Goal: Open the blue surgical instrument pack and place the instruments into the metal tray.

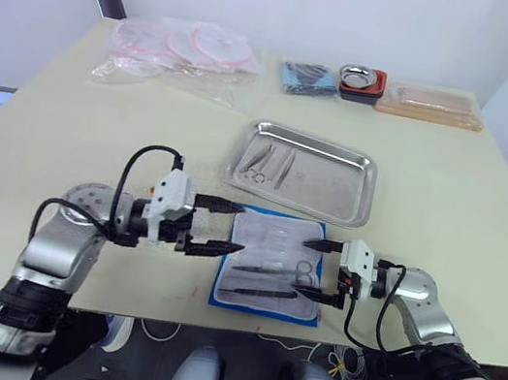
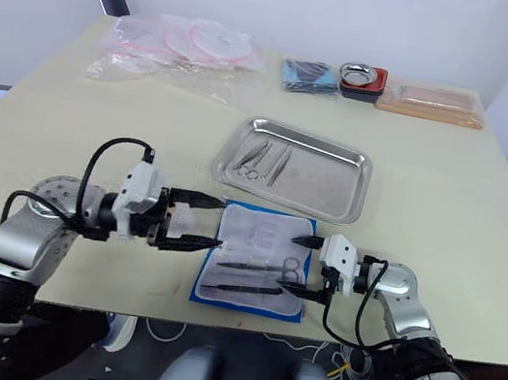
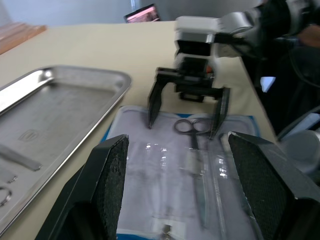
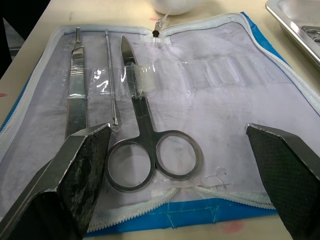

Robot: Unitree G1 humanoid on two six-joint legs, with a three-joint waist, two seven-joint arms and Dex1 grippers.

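Observation:
The blue surgical instrument pack (image 1: 272,264) lies unzipped and flat near the table's front edge, pale lining up. In its pockets are scissors (image 4: 144,131), a flat scalpel handle and a thin probe (image 4: 112,80). My left gripper (image 1: 231,227) is open at the pack's left edge, low over the lining. Open as well, my right gripper (image 1: 304,268) straddles the scissors' ring handles at the pack's right edge, and nothing is held between its fingers. Beyond the pack lies the metal tray (image 1: 332,196), with a few instruments (image 1: 264,164) in its left part.
Along the far edge lie clear plastic bags (image 1: 182,49), a dark cloth bundle (image 1: 308,78), a small steel bowl on a red-black base (image 1: 360,77) and a tan flat box (image 1: 432,105). Cables hang off the front edge by my right arm.

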